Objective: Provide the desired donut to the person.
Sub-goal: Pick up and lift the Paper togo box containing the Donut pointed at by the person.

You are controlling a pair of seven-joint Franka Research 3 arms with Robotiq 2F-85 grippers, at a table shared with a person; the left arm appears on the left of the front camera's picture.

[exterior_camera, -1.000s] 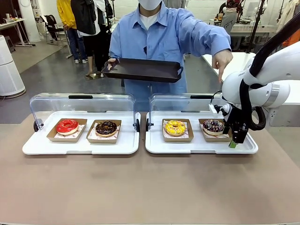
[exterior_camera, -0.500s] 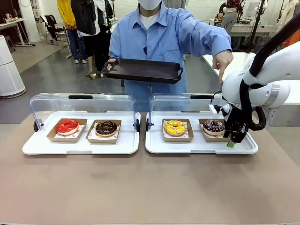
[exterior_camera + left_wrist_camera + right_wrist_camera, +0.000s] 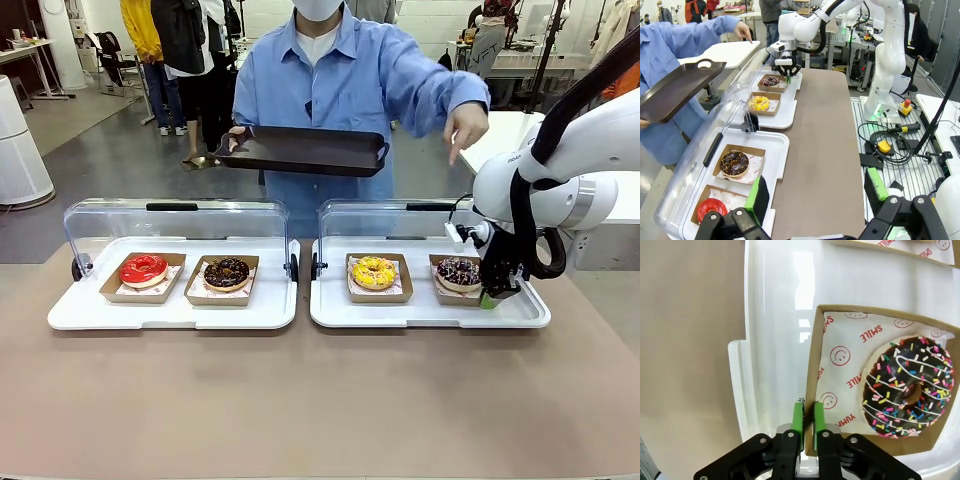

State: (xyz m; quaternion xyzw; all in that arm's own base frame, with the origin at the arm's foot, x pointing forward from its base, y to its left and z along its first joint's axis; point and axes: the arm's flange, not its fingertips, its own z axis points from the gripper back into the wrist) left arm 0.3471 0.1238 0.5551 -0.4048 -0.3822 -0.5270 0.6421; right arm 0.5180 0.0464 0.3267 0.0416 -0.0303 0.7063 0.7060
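On the left arm, the left jaws stood wide open above the near edge of the table (image 3: pixel 300 400), their green pads (image 3: pixel 757 200) far apart with nothing between them; on the table's left lay a white tray (image 3: pixel 170 318) with its clear lid (image 3: pixel 175 225) raised behind it, holding a red donut (image 3: pixel 143 268) and, just beside it, a chocolate donut (image 3: pixel 227 271), each in its own paper box; behind the middle stood the person (image 3: pixel 330 90), one hand (image 3: pixel 238 135) holding a dark serving tray (image 3: pixel 300 150) level above the table, the other hand (image 3: pixel 465 122) raised to the right with fingers hanging down; to the right lay a second white tray (image 3: pixel 420 318), lid also up, with a yellow donut (image 3: pixel 373 271) in its left box; the sprinkled donut (image 3: pixel 459 270) sat in its cardboard box (image 3: pixel 812 365) at that tray's right end; the right jaws had closed on the box's near side wall, one pad inside and one outside, clear of the donut itself.
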